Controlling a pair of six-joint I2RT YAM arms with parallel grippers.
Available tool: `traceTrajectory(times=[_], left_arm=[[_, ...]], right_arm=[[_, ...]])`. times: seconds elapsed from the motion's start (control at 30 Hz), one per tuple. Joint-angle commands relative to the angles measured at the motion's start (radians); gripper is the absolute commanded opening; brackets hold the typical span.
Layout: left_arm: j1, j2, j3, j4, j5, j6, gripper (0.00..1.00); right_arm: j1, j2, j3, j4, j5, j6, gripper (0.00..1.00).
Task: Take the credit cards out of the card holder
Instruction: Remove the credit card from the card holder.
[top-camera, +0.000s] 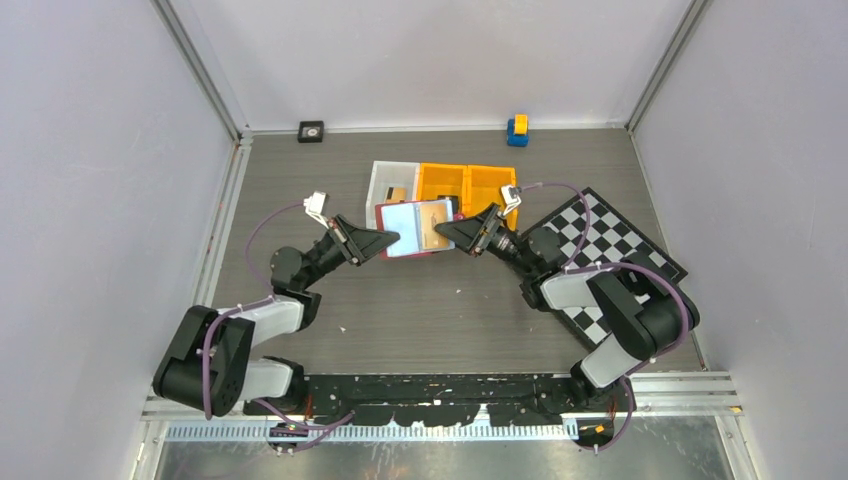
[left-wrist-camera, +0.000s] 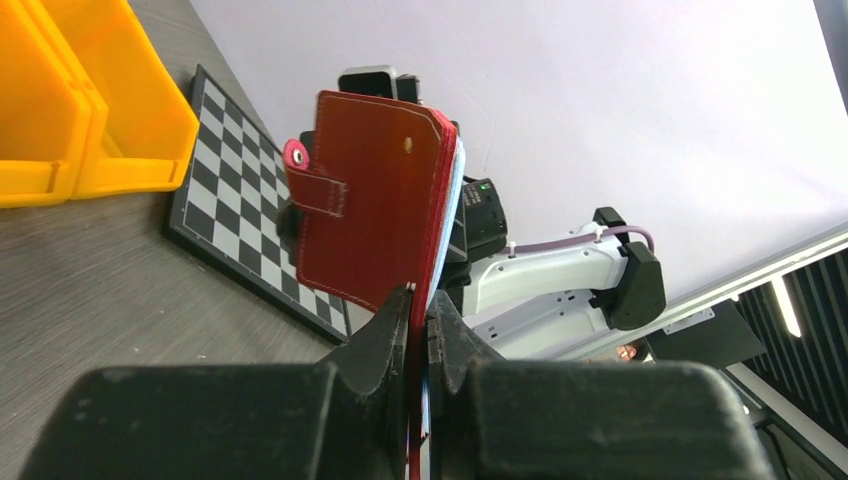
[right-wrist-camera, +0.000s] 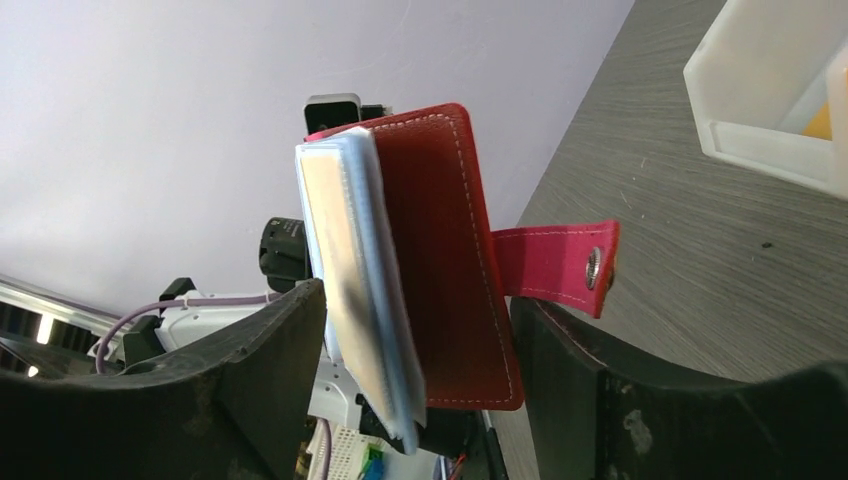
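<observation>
Above the middle of the table (top-camera: 400, 320), the card holder (top-camera: 406, 228) is held open in the air between the two arms, with its pale sleeves turned up toward the overhead camera. One edge is clamped by the left gripper (left-wrist-camera: 418, 312), whose jaws are clenched on the red cover and sleeves together. At the opposite edge the right gripper (right-wrist-camera: 420, 335) is set with its jaws spread wide. One finger lies on the side of the sleeve stack (right-wrist-camera: 355, 290) and the other on the side of the red cover. No grasp is shown there, and whether either finger touches cannot be told.

The snap tab (right-wrist-camera: 556, 262) is seen sticking out sideways above the right-hand finger. From above, one tan credit card (top-camera: 437, 228) is seen inside a sleeve at the end nearer the right gripper. The holder's long axis runs sideways from the right jaws toward the left arm.

The coming pull is therefore judged to belong to the right arm, back along that axis. For it, the jaws would have to be narrowed onto the card alone, not the whole stack. A white bin (top-camera: 375, 182) stands just behind the holder, and a chequered board (top-camera: 600, 235) lies under the right arm.
</observation>
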Motion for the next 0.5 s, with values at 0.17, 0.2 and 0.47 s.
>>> traceTrajectory(times=[0.17, 0.2, 0.47], left_arm=[[0.006, -0.054, 0.016, -0.205, -0.045, 0.137, 0.0], [0.007, -0.081, 0.017, -0.266, -0.059, 0.174, 0.0], [0.005, -0.206, 0.024, -0.51, -0.126, 0.285, 0.0]], right_arm=[[-0.018, -0.056, -0.013, 0.049, 0.026, -0.018, 0.59], [-0.023, -0.062, -0.015, 0.038, 0.03, -0.024, 0.56], [-0.027, -0.074, -0.005, -0.023, 0.028, -0.049, 0.3]])
